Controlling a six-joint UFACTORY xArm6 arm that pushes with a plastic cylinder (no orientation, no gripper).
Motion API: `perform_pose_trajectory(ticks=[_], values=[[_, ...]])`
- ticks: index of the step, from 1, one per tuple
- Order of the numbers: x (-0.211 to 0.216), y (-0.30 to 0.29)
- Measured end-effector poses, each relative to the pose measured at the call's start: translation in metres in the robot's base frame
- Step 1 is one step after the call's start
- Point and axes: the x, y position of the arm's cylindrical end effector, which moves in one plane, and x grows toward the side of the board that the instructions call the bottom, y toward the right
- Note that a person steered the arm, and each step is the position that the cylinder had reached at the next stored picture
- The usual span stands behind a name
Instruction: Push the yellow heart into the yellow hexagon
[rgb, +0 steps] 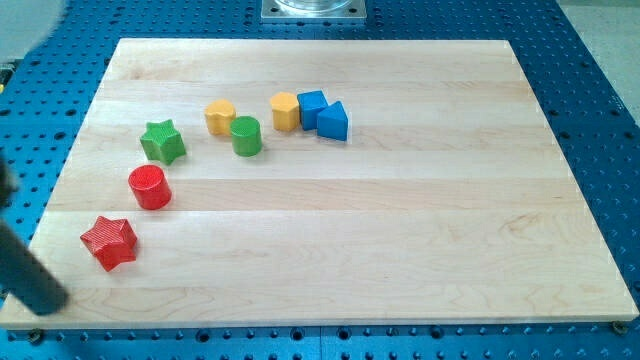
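Pale wooden board (400, 220) lies on a blue perforated table (590, 90). My tip (52, 303), the lower end of the dark rod, sits at the lower left of the frame, at the board's bottom-left corner edge, well apart from the task blocks; the nearest block is the red star-shaped block (109, 242), up and to its right. The arm ends in a plain rod, so there are no jaws to be spread or pressed; it touches no block.

Yellow heart-shaped block (220, 116) stands in the upper middle-left of the frame, just beside the green cylinder block (246, 136) at its lower right. Yellow hexagon block (285, 110) stands right of the heart, apart from it, touching the blue cube block (312, 107). Blue triangular block (334, 122) is against the cube's right side.

Green star-shaped block (163, 141) sits left of the heart; red cylinder block (150, 187) is below it.
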Motion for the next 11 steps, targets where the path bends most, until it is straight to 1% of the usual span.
perform_pose_trajectory(ticks=[1,2,3,4,5,6,7,8,9,10,11], values=[[-0.029,-0.010],[-0.043,0.019],[-0.043,0.049],[-0.012,0.032],[0.011,0.100],[-0.066,0.142],[-0.135,0.158],[-0.188,0.152],[-0.223,0.127],[-0.258,0.152],[-0.277,0.211]])
